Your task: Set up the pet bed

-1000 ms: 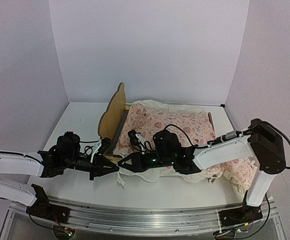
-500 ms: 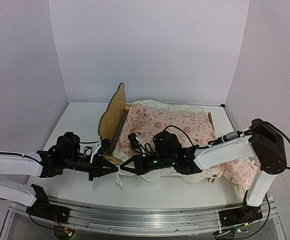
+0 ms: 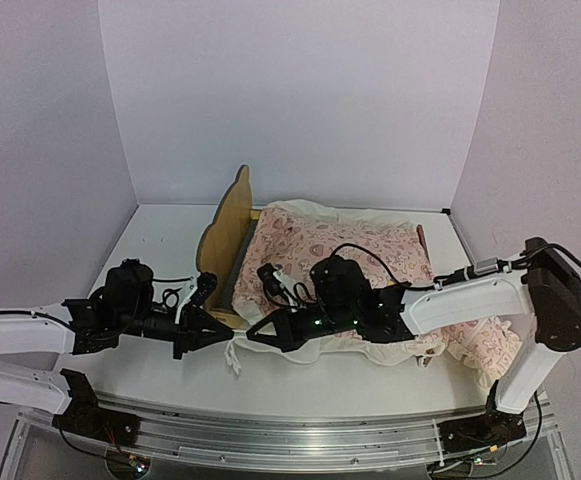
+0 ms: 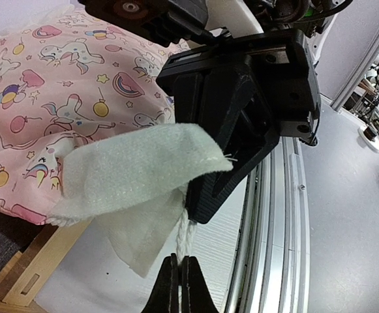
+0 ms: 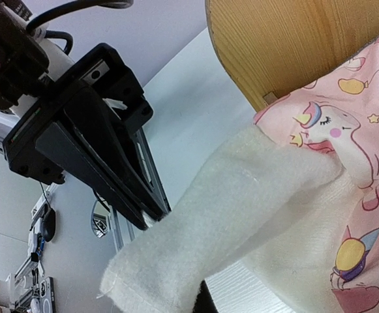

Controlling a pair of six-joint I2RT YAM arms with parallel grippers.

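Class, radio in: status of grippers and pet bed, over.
Left gripper shut on white cord. Right gripper shut on white cloth flap. Pet bed under quilt.

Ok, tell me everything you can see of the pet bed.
The pet bed is a small pale-wood frame with an upright, ear-shaped headboard at its left end, a low wooden piece showing at the right end, and dark grey fabric under the pink printed quilt that covers it. It stands on the white table.

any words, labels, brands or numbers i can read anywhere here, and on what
None can be read in any view.
The pink printed bedding bears only pictures: unicorns, rainbows, stars.
The wooden headboard, white cloth flap and white cord are plain.
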